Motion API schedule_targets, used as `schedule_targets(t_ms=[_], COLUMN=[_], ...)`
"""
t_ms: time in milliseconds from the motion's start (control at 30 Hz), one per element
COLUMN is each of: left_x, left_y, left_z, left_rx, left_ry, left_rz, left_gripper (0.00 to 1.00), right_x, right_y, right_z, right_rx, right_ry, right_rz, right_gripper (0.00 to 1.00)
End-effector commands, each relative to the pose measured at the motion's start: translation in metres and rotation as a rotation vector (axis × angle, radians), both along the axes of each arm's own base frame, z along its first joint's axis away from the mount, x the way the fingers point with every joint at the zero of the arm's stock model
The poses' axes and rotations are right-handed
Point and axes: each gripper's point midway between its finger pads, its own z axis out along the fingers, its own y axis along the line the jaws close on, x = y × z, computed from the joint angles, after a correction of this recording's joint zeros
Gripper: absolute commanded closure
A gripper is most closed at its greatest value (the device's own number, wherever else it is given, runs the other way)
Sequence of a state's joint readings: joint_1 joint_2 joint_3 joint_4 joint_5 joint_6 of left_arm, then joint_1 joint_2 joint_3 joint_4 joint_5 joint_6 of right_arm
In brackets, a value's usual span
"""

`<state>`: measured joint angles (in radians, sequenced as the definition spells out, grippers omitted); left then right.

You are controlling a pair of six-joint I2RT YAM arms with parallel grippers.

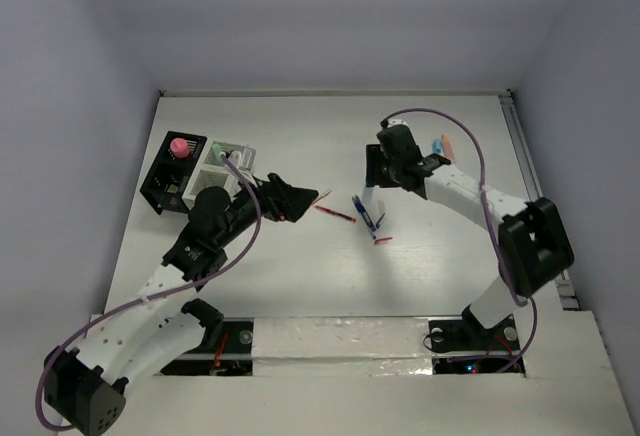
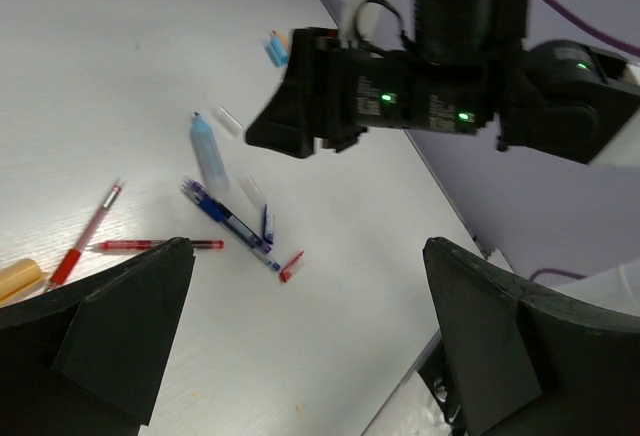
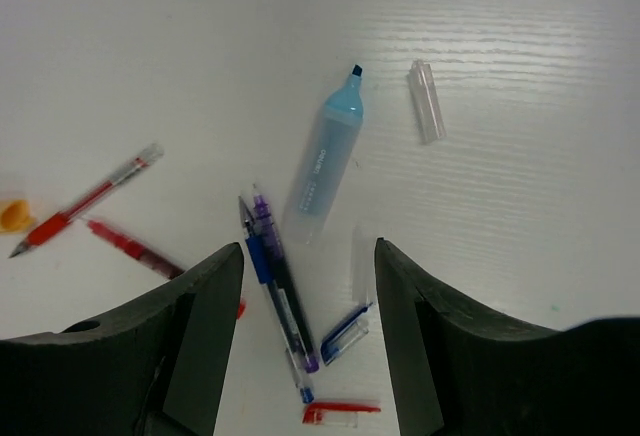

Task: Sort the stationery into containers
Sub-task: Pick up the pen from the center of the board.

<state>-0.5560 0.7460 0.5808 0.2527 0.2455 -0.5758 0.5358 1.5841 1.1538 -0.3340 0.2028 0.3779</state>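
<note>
Pale blue highlighter, uncapped, lies beside 2 pens.

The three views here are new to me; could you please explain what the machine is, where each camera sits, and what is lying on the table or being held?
This is two robot arms bolted at the near edge of a white table. The top view looks down from above and behind them. The other two views come from a camera on each wrist, with that arm's own dark fingers at the bottom. The left gripper is open and empty, near the black box and the white box. The right gripper hangs open over a pale blue highlighter, a blue pen, red pens and a clear cap. Nothing is held.
</note>
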Motion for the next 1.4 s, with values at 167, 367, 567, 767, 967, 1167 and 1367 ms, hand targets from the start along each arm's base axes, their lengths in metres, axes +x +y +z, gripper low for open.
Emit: schedule_targets(t_ms=[167,367,567,767,967,1167,1367], left_x=[-0.008,-0.010,-0.009,-0.007,-0.005,-0.001,0.008], left_y=[-0.025,-0.033,-0.038,-0.042,-0.047,-0.049,-0.057], left_z=[-0.004,-0.024,-0.036,-0.045,-0.056,-0.065,-0.070], left_rx=[-0.054,-0.058,-0.040,-0.020,-0.013,0.003,0.013], left_ry=[-0.022,0.015,0.032,0.041,0.058,0.067,0.070], left_rz=[-0.077,-0.099,-0.113,-0.116,-0.130,-0.131,-0.134], left_gripper=[0.01,0.01,0.01,0.01,0.01,0.01,0.04], right_x=[0.034,0.050,0.060,0.061,0.065,0.072,0.105], right_y=[0.005,0.011,0.014,0.010,0.009,0.008,0.012], right_z=[-0.040,-0.051,-0.069,-0.085,-0.087,-0.090,-0.034], right_rx=[-0.039,-0.036,-0.066,-0.102,-0.115,-0.100,-0.018], right_ry=[0.088,0.100,0.136,0.171,0.173,0.160,0.013], right_rz=[-0.056,-0.062,-0.075,-0.100,-0.117,-0.132,-0.139], right_gripper=[0.39,0.39,0.40,0.44,0.51,0.82,0.97])
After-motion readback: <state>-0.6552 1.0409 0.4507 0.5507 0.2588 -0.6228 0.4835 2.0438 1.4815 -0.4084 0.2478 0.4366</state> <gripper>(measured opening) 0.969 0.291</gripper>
